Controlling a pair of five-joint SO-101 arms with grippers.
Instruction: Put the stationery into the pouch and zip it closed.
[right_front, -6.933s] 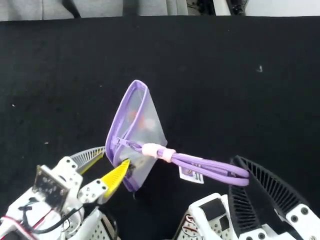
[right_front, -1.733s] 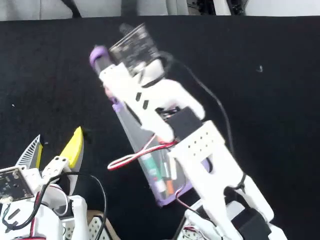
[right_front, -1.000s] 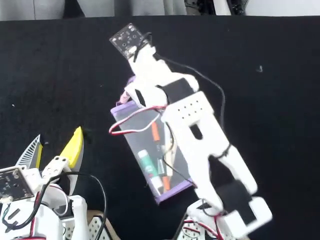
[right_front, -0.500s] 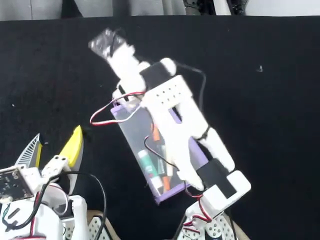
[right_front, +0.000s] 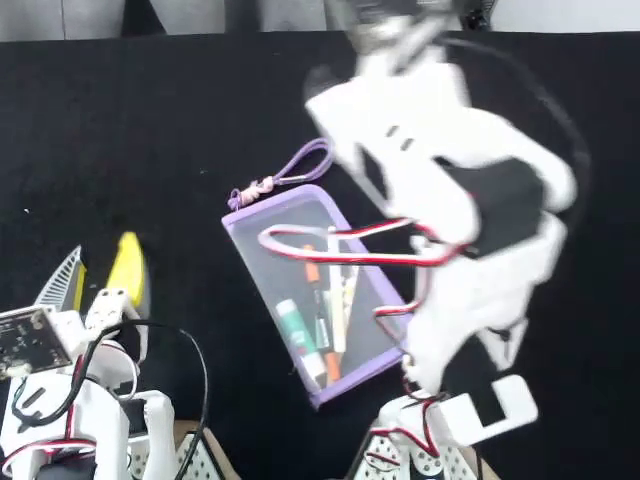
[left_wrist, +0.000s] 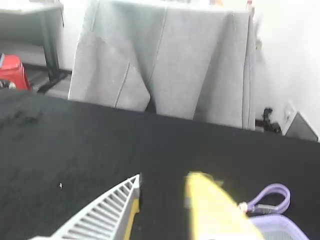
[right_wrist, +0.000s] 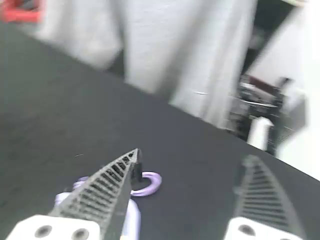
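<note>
As the pouch (right_front: 315, 290) lay flat on the bench (right_front: 120, 120) near your spread left hand (right_front: 97, 262), your right hand (right_wrist: 192, 157) was spread too, empty. It looked soft, light and slippery, I think; grip its purple loop (right_front: 300, 163).

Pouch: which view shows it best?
The high view: nearly the whole pouch lies flat, pens visible inside. The left wrist view catches its corner and strap loop; the right wrist view, the loop beside a sliver.

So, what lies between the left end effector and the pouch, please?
The high view shows bare black table between the left end effector and pouch.
</note>
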